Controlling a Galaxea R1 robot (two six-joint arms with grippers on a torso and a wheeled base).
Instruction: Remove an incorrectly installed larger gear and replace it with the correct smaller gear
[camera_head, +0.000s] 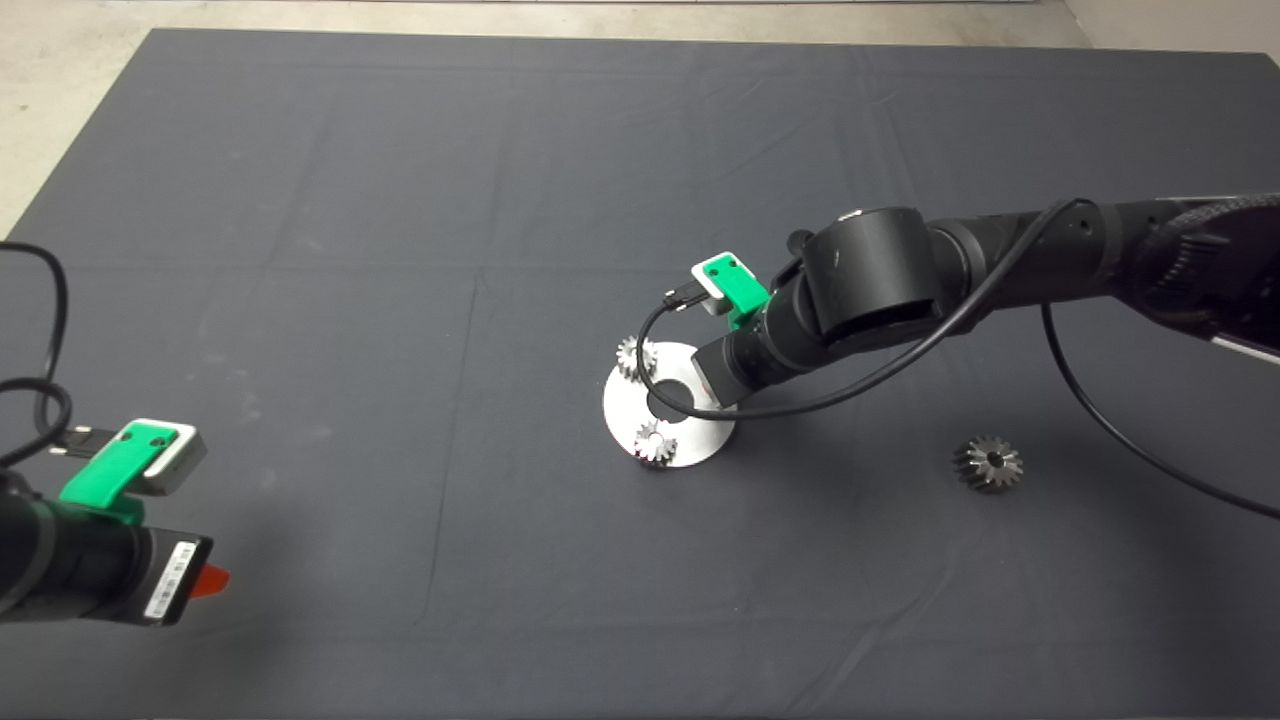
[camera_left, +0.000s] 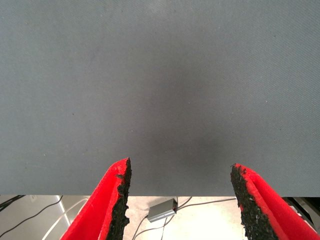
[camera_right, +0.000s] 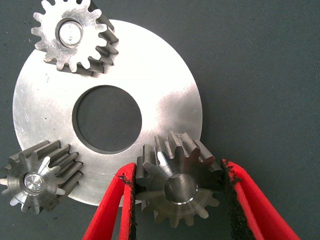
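Note:
The smaller gear (camera_right: 177, 187), steel with a dark centre hole, sits at the rim of a silver disc (camera_right: 165, 100) between my right gripper's fingers. My right gripper (camera_right: 178, 200) is shut on it, both pads against its teeth. In the head view the right arm reaches over the disc (camera_head: 700, 445) and hides this gear and the fingers. The larger gear (camera_head: 988, 463), dark and cone-shaped, lies alone on the mat to the right of the disc. My left gripper (camera_left: 180, 200) is parked at the lower left (camera_head: 205, 580), open and empty.
Two brighter silver small gears stand on the disc, one at its far left edge (camera_head: 634, 356) (camera_right: 75, 37) and one at its near edge (camera_head: 655, 441) (camera_right: 37, 182). The disc has a round centre hole (camera_right: 107, 118). A black cable (camera_head: 1100, 420) hangs from the right arm.

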